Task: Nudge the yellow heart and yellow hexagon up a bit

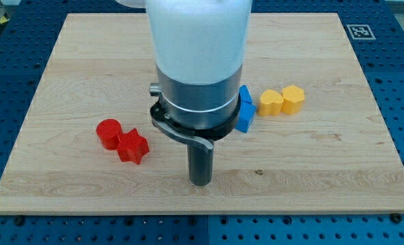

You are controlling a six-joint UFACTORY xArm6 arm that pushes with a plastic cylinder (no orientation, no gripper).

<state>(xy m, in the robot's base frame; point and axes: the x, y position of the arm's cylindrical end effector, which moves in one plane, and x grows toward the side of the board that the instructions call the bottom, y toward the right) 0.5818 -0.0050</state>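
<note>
Wooden counter (86, 61) seen from above and in front, resting on a blue perforated base (399, 82). The only marking visible is a small black-and-white square fiducial tag (359, 31) at the counter's far right corner in the view; its pattern carries no readable letters, and no brand name or other writing can be made out.

The arm (198, 61) descends from the view's top as a broad white cylinder, followed by a grey metal collar with a dark bracket, and ends in a short dark rod standing upright. My tip (200, 182) rests on the counter near the view's bottom centre, touching no block. There is no gripper on this arm, so no spread or pressed state applies; the rod simply stands free.

The yellow heart (271, 103) lies up and to the view's right of my tip, well apart from it; the yellow hexagon (293, 99) touches the heart on its far right side. A blue block (245, 109), its shape partly hidden by the collar, sits between my tip and the yellow pair, just left of the heart. To the view's left of my tip lie a red cylinder (109, 133) and a red star-like block (133, 147), touching one another.
</note>
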